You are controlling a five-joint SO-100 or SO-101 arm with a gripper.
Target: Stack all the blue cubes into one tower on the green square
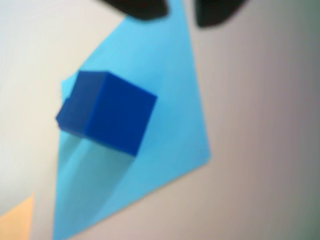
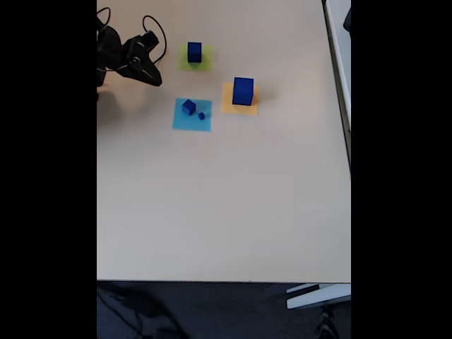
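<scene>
In the fixed view a medium blue cube [image 2: 194, 51] stands on the green square [image 2: 203, 62]. The largest blue cube [image 2: 243, 90] sits on an orange-yellow square [image 2: 229, 106]. A small blue cube [image 2: 188, 106] and a tiny one [image 2: 201, 116] rest on a light-blue square [image 2: 185, 121]. My gripper [image 2: 155, 80] hangs at the table's upper left, apart from all cubes. The wrist view shows a blue cube [image 1: 107, 112] on the light-blue square [image 1: 165, 130], below my gripper [image 1: 181, 12], whose dark fingertips [image 1: 142, 7] stand open with nothing between them.
The arm's black body and cables [image 2: 116, 49] occupy the upper left corner of the pale table [image 2: 226, 205] in the fixed view. A corner of the orange-yellow square [image 1: 17, 220] shows low left in the wrist view. The table's right edge [image 2: 339, 106] borders another surface.
</scene>
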